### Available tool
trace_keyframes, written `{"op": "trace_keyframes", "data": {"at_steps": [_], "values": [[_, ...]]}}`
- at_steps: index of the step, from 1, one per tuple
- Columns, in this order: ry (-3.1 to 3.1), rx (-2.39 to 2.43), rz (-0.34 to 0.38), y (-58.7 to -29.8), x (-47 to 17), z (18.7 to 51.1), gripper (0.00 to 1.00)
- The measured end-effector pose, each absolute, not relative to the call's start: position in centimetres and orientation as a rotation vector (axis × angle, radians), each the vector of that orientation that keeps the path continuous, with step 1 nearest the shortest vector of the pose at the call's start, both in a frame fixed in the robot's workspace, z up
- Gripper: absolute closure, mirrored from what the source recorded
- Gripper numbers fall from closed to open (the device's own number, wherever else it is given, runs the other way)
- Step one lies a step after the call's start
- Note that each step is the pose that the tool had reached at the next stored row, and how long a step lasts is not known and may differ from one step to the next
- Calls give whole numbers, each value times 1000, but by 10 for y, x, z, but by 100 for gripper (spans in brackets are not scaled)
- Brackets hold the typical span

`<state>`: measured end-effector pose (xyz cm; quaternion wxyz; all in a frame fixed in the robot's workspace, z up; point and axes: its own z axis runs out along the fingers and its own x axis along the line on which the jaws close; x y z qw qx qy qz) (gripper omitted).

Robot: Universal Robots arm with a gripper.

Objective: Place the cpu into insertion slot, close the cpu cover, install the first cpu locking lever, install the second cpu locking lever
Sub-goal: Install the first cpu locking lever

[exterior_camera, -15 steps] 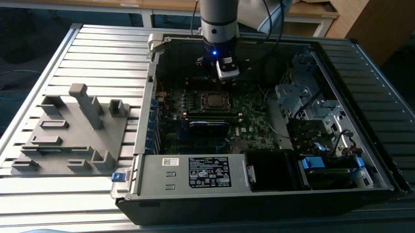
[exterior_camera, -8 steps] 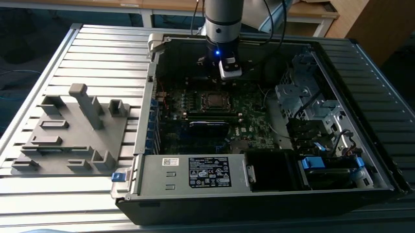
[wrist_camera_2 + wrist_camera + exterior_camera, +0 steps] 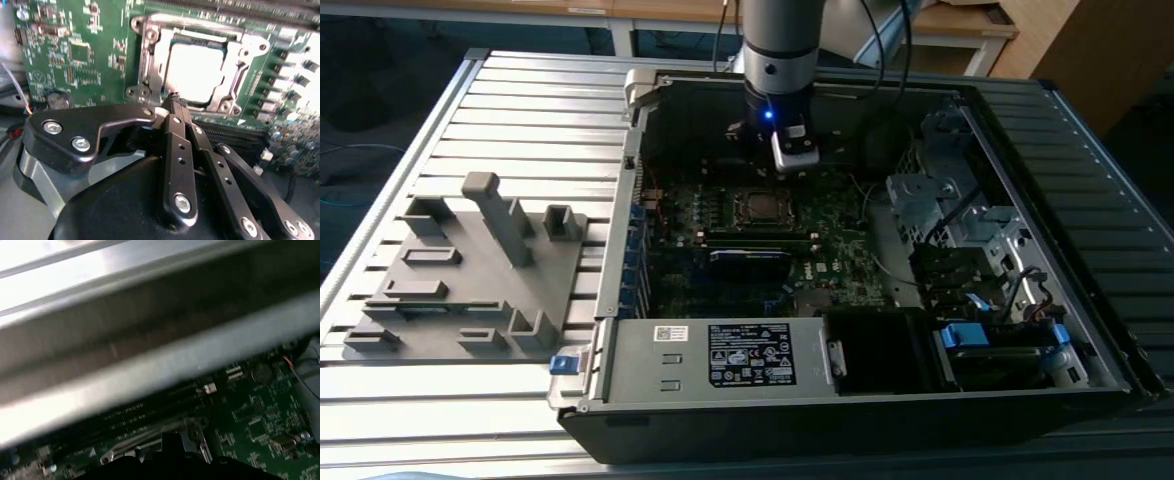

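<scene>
Open computer case (image 3: 1067,120), one cpu (image 3: 194,75)

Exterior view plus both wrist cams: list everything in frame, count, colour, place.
PC case: 1, black and grey, open, on the slatted table.
table: 1, grey, slatted.
motherboard: 1, green, on the case floor.
cpu: 1, silver-grey, seated in the slot.
slot: 1, dark, mid-board.
cover: 1, silvery frame, lying down around the cpu.
memory slots: several, black, beside the socket.
power supply: 1, grey with a label, at the case's near wall.
fixture: 1, grey, on the table at the exterior view's left.
arm: 1, silver and black, above the case.
gripper: 1, black, fingers together, just beside the socket.
</scene>
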<state>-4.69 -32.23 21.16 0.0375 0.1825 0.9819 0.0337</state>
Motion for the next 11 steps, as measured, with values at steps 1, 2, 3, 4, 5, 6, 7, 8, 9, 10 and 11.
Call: {"op": "trace_keyframes", "data": {"at_steps": [1, 2, 3, 4, 5, 6, 7, 8, 9, 10, 11], "values": [[3013, 560, 103, -325, -47, 212, 89], [3013, 560, 103, -327, -47, 212, 89], [3013, 560, 103, -330, -47, 212, 89], [3013, 560, 103, -333, -47, 212, 89], [3013, 560, 103, -335, -47, 212, 89], [3013, 560, 104, -338, -47, 212, 89], [3013, 560, 104, -339, -48, 212, 89], [3013, 560, 104, -340, -48, 212, 89], [3013, 560, 104, -340, -48, 212, 89], [3013, 559, 105, -340, -48, 212, 89], [3014, 559, 106, -340, -48, 212, 89]]}}
